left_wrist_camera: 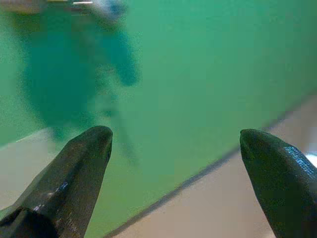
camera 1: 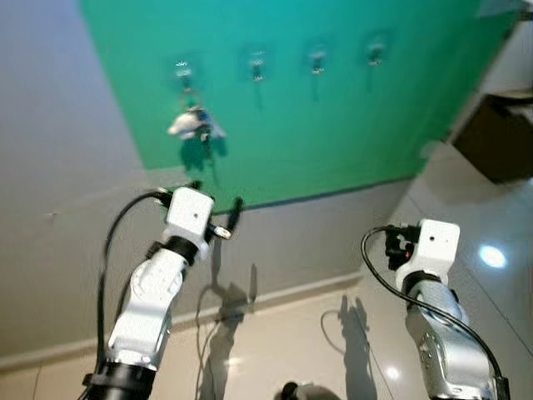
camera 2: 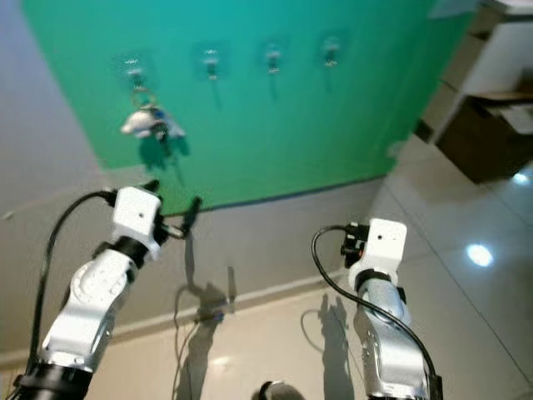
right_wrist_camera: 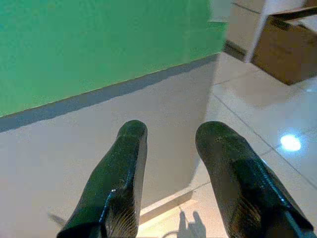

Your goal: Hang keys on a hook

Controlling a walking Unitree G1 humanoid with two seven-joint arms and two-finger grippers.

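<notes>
A green panel (camera 1: 333, 125) on the wall carries a row of small hooks. The bunch of keys (camera 1: 193, 123) with a white fob hangs from the leftmost hook (camera 1: 183, 71); the other hooks (camera 1: 257, 62) are bare. My left gripper (camera 1: 215, 200) is raised below and slightly right of the keys, apart from them, open and holding nothing. In the left wrist view the left gripper (left_wrist_camera: 173, 139) faces the panel, with the keys (left_wrist_camera: 106, 7) blurred at the frame's edge. My right gripper (right_wrist_camera: 173, 131) is held lower at the right, open a little, nothing between its fingers (right_wrist_camera: 124, 168).
Below the panel is grey wall (camera 1: 316, 242), a pale skirting board (camera 1: 275, 296) and a glossy tiled floor (camera 1: 491, 250). A brown cardboard box (camera 1: 500, 137) stands at the right beside white furniture (camera 2: 500, 50).
</notes>
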